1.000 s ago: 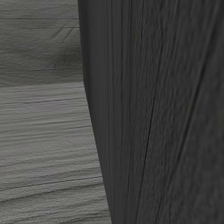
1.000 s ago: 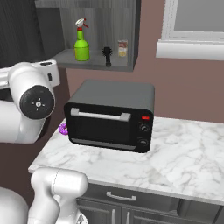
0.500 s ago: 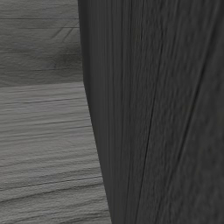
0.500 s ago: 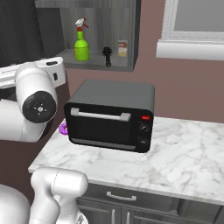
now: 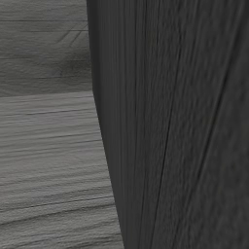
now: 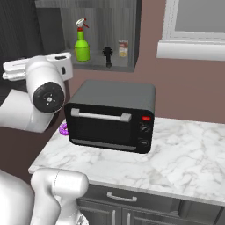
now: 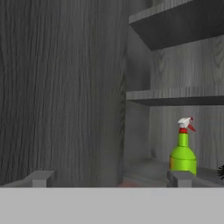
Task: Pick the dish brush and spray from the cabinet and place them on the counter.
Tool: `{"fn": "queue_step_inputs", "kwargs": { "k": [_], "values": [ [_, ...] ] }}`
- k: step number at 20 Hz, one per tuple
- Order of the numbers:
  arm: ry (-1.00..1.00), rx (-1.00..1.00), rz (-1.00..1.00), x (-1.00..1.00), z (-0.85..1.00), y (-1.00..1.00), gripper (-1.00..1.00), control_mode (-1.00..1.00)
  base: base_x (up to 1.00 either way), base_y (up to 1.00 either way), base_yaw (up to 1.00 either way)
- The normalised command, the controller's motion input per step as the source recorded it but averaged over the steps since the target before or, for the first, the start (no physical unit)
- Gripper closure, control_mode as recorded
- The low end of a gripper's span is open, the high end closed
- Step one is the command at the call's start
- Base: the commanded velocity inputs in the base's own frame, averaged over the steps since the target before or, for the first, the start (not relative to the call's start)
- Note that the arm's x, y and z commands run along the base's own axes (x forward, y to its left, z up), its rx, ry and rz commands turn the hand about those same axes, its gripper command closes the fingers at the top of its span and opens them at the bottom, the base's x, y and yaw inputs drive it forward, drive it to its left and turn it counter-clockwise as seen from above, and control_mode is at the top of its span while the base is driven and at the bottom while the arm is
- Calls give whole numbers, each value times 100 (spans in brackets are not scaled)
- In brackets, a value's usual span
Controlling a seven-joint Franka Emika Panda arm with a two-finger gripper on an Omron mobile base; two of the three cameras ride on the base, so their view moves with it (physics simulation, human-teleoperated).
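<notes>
Here the gripper [image 7: 109, 178] stands wide open with nothing between its two light grey tips, facing the dark wood-grain cabinet door [image 7: 61, 92] on its left and the open grey cabinet [image 7: 179, 94] ahead to its right. In the hand view, the green spray bottle with a white-and-red trigger [image 7: 183, 151] stands upright on the lower shelf, ahead of the gripper and just above its right tip, apart from it. Further right, at the picture's edge, a dark bristly bit of the black dish brush [image 7: 221, 172] shows. In the right base view, the spray bottle [image 6: 81, 43] stands leftmost on the shelf, the dish brush [image 6: 107, 55] to its right, then a small labelled can [image 6: 123, 48]. Below the cabinet, a black toaster oven [image 6: 114, 115] sits on the white marble tabletop [image 6: 184, 158], with a small purple object [image 6: 63, 129] touching its left side.
</notes>
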Motion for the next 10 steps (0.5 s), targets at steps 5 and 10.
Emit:
{"fn": "queue_step_inputs", "kwargs": {
  "k": [5,10],
  "values": [
    [-1,0,-8,31,0,-4,-100,-100,0,0,0],
    [-3,0,-11,29,0,0,-100,-100,0,0,0]
  ]
}}
